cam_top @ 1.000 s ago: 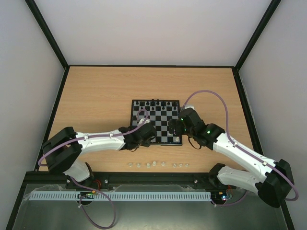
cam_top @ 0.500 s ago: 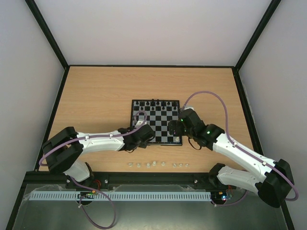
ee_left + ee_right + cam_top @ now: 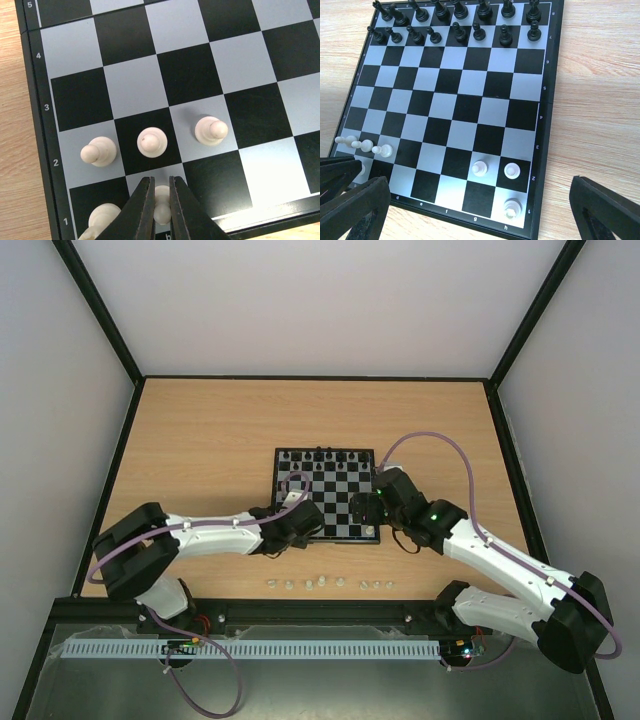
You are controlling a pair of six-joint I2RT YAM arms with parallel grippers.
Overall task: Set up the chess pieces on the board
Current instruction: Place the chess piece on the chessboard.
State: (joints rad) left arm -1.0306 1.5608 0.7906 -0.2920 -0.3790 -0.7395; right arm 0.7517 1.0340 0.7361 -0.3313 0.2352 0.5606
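top view: board (image 3: 335,502) mid-surface (image 3: 200,440); spare pieces (image 3: 325,583) in a row at the near edge, about midway between the arms.
left wrist view: left jaws closed on an upright piece (image 3: 161,209) standing on the first-rank square second from the corner, just behind three pawns (image 3: 151,142); release seems next.
right wrist view: right jaws wide open, empty, above the board's near right part.
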